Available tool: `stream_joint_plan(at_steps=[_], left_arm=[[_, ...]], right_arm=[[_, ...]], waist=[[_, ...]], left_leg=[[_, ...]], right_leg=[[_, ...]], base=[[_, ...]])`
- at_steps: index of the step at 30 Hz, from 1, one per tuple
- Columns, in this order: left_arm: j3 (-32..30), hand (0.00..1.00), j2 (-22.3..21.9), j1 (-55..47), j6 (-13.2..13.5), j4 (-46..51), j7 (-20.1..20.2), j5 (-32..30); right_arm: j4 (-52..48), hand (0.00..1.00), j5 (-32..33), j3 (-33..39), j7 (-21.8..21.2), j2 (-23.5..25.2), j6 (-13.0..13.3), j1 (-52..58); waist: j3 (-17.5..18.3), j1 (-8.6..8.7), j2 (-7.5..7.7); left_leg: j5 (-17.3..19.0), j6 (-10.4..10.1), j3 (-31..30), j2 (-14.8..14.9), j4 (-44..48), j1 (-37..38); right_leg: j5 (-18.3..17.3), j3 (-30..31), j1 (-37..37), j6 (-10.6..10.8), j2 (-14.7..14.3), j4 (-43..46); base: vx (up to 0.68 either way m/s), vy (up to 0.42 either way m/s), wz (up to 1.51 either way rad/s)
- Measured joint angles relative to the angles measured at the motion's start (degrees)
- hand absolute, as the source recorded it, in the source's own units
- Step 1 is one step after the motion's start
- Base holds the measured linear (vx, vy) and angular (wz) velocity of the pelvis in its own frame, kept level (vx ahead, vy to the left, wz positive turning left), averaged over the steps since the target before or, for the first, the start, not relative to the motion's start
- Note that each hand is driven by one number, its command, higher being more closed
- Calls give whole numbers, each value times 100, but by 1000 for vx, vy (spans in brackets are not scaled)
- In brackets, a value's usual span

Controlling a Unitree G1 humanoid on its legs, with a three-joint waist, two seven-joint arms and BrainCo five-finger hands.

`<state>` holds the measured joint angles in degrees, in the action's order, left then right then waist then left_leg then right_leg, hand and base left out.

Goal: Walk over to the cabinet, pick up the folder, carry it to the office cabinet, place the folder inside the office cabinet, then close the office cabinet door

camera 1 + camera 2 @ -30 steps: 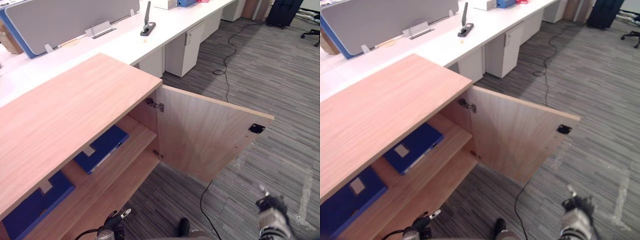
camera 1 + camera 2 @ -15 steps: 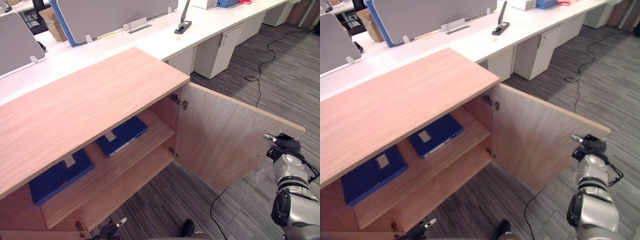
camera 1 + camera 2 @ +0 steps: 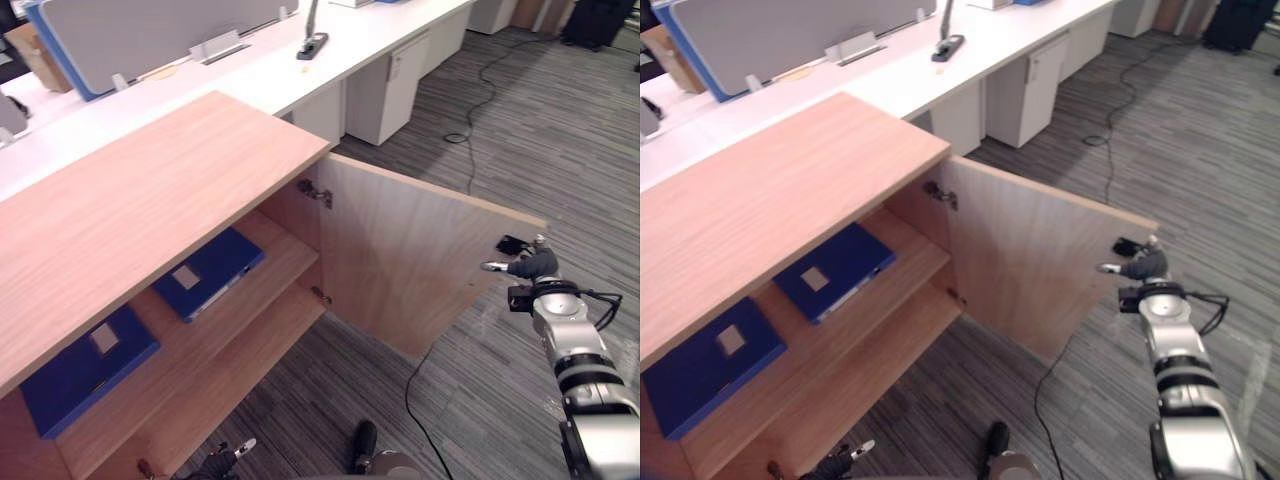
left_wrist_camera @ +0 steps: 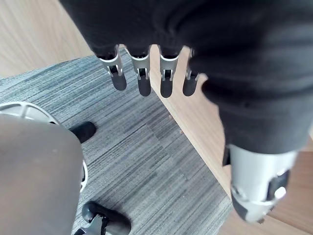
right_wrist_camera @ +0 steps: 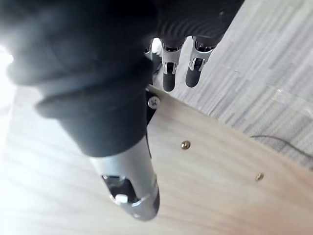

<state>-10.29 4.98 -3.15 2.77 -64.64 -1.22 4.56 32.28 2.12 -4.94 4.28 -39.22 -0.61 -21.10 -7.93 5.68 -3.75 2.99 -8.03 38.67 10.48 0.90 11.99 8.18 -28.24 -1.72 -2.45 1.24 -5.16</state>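
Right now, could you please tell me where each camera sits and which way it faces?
Left eye: on the head, facing down at the open cabinet, two folders, door; right hand at the door's edge.
Right eye: just beside it, same scene, same hand.
Left wrist: on the left arm, along the left hand toward carpet.
Right wrist: on the right arm, along its hand; shares the door with the eyes.

Blue folders, seemingly pale labels, wood-grain cabinet
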Motion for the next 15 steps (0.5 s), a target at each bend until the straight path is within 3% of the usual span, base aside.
stream_joint_plan(at_steps=[3, 5, 6, 7, 8, 9, 10, 12, 13, 15], left_arm=[[33, 0, 2, 42, 4, -27, 2, -87], [133, 0, 4, 116, 6, -70, -1, -198], [314, 0, -144, 149, 15, -60, -5, -259], [342, 0, -165, 185, 48, -60, 2, -265], [368, 0, -127, 266, 70, -18, 2, -280], [555, 0, -229, 285, 53, -64, 14, -284], [698, 0, -273, 289, 57, -33, 18, -286], [684, 0, -250, 280, 66, 8, 5, -286], [672, 0, -234, 246, 61, 11, -5, -293], [660, 0, -218, 169, 62, 12, -41, -385]], right_arm=[[-1457, 0, -971, -1029, -315, -269, 6, 635], [-2117, 0, -1217, -1765, -636, -423, 206, 736], [-2559, 0, -1279, -2349, -881, -490, 480, 741], [-2671, 0, -1287, -2552, -958, -466, 619, 714], [-2773, 0, -1317, -3025, -1120, -257, 845, 682], [-2594, 0, -1469, -3541, -1441, -47, 942, 647], [-2535, 0, -1495, -4177, -1827, 241, 1043, 713], [-2415, 0, -1589, -4467, -2043, 651, 1145, 795], [-2313, 0, -1714, -4668, -2178, 848, 1176, 837], [-2099, 0, -1727, -4680, -2267, 965, 1196, 931]], waist=[[16, 130, 24], [18, 129, 80], [164, 28, -246], [164, 33, -253], [187, 104, 181], [287, -36, 64], [343, -245, 52], [303, -313, 100], [343, -339, 39], [326, -360, 62]], left_leg=[[25, 35, 116, 162, 160, -1], [44, 35, 162, 266, 266, -26], [75, -21, 80, 664, 409, -298], [93, -109, 33, 779, 606, -411], [107, -219, -187, 570, 910, -517], [91, -246, -423, 684, 728, -527], [73, -217, -625, 671, 517, -484], [33, -143, -711, 657, 412, -516], [17, -120, -710, 575, 316, -524], [-47, -86, -751, 403, 54, -491]], right_leg=[[-35, 195, -51, 12, -198, 3], [-120, 260, -82, 110, -308, 12], [-544, 229, -597, -228, -316, 1037], [-737, 392, -855, -767, -155, 1928], [-1388, 884, -910, -44, 398, 2336], [-1257, 623, -636, -18, 153, 1936], [-1058, 505, -326, -12, -87, 1323], [-1013, 332, -151, 51, -178, 947], [-942, 301, -81, 74, -215, 757], [-766, 246, -91, 48, -256, 622]], base=[[-66, -113, -46], [-70, -140, -47], [-62, -111, -28], [-70, -106, 26], [-63, -127, 74], [-55, -177, 92], [-42, -181, 62], [-13, -113, 54], [16, -67, 45], [24, -2, 33]])
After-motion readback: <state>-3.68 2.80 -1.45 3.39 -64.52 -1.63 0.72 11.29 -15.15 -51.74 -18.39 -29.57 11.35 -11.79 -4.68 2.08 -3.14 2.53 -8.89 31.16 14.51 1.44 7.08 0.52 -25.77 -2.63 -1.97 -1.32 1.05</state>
